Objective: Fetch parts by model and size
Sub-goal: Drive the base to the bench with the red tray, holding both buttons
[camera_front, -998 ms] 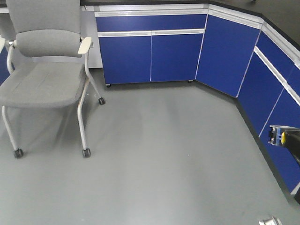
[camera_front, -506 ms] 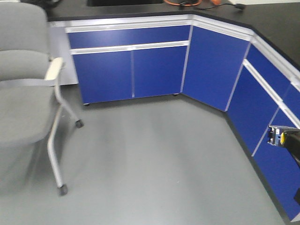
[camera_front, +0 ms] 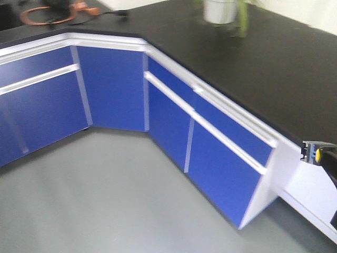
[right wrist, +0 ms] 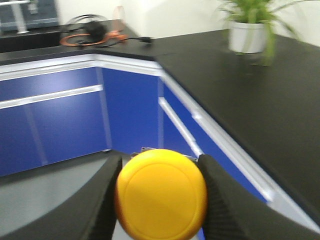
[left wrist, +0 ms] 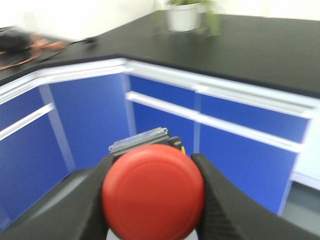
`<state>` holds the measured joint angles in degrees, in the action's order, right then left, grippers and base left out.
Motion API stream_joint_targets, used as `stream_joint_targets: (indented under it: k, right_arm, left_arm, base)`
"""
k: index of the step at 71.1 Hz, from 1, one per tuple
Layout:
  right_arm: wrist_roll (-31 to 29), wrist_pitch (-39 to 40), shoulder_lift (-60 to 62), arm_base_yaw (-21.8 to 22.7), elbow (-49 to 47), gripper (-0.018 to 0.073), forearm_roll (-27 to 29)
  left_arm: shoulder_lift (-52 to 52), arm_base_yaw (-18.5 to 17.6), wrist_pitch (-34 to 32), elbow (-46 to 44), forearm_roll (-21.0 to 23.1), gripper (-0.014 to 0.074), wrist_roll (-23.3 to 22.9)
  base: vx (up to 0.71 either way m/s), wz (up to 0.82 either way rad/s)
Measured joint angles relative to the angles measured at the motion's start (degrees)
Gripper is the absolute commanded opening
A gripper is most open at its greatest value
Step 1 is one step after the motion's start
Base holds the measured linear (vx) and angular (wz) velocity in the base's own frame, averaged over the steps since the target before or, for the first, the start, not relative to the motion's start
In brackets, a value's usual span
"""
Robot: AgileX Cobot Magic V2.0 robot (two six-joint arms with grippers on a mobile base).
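Your left wrist view is filled by the left gripper (left wrist: 152, 200). Its two dark fingers (left wrist: 97, 200) are clamped on the red-capped switch (left wrist: 152, 192), one finger touching each side of the round cap. The cap faces the camera. Just behind its top edge you see the base (left wrist: 142, 142), a dark block with a silvery ribbed rim.

Your right wrist view gives the matching picture for the other arm. The right gripper (right wrist: 161, 200) has its fingers (right wrist: 102, 200) closed against both sides of the yellow-capped switch (right wrist: 161, 195). Here the cap hides nearly all of what lies behind it, so only the left wrist view shows you a base.

Each switch hangs in the air between its fingers, resting on nothing else.

The front view shows you neither cap. It gives the wider room instead: a black counter (camera_front: 253, 58) running from the far left round a corner to the near right. Blue cabinets (camera_front: 110, 89) with white rails stand under it, on a grey floor (camera_front: 105, 200). At the right edge you get only a dark arm piece (camera_front: 329, 158) with a silver-and-yellow end, too small for you to tell what it is.

A potted plant (camera_front: 220, 10) stands on the far part of the counter and appears in all three views. An orange cable (camera_front: 47, 15) lies coiled on the counter at the far left. It is clearest in the right wrist view and a blur in the left wrist view.
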<state>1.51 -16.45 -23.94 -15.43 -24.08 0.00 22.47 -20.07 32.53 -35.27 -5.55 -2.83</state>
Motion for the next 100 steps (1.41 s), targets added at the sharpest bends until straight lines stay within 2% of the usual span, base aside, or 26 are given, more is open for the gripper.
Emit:
stream_joint_targets:
  k: [60,100]
  right_arm:
    - [0.0,0.0,0.0,0.0,0.0,-0.001,0.0]
    - [0.0,0.0,0.0,0.0,0.0,-0.001,0.0]
  left_arm:
    - [0.0,0.0,0.0,0.0,0.0,-0.0006,0.0]
    - [0.0,0.0,-0.05,0.0,0.0,-0.0006,0.0]
  base:
    - [0.21,-0.79]
    - [0.13,-0.46]
